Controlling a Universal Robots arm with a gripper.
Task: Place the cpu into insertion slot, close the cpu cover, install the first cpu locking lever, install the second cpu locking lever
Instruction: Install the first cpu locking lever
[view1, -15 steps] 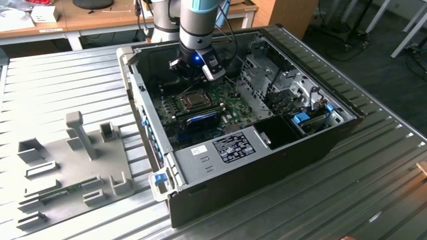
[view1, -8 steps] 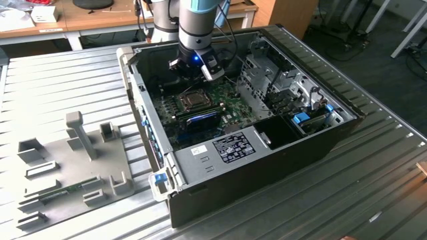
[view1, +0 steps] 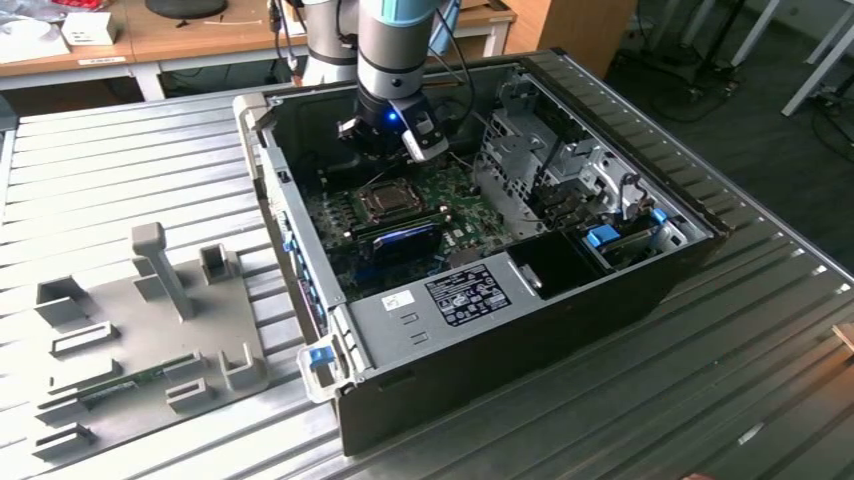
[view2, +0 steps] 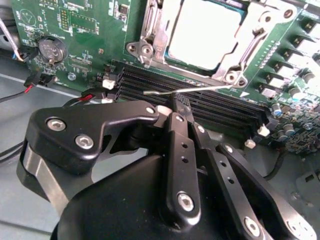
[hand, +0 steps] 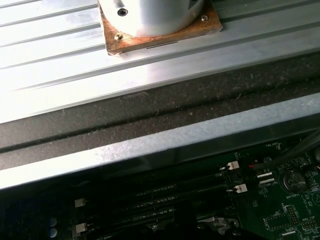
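In the second wrist view, the cpu (view2: 200, 30) lies flat in the insertion slot (view2: 227, 75), its pale metal top showing through the cpu cover (view2: 152, 27). The cover is folded down over it. A thin silvery locking lever (view2: 210, 88) stretches along the socket's edge over the black memory slots, with its free end sticking out. My gripper (view2: 178, 102) has its black fingers together, tip right at that lever; whether it touches is unclear. A second lever (view2: 252, 45) runs along another side of the socket. In the exterior view the gripper (view1: 400, 148) hangs inside the computer case above the socket (view1: 387, 200).
The case's walls (view1: 274, 190) and a drive cage (view1: 534, 150) close in around the arm. Black memory slots (view2: 215, 107) and a coin battery (view2: 52, 50) lie beside the socket. A grey fixture plate (view1: 147, 330) with holders rests on the slatted table at the exterior view's left.
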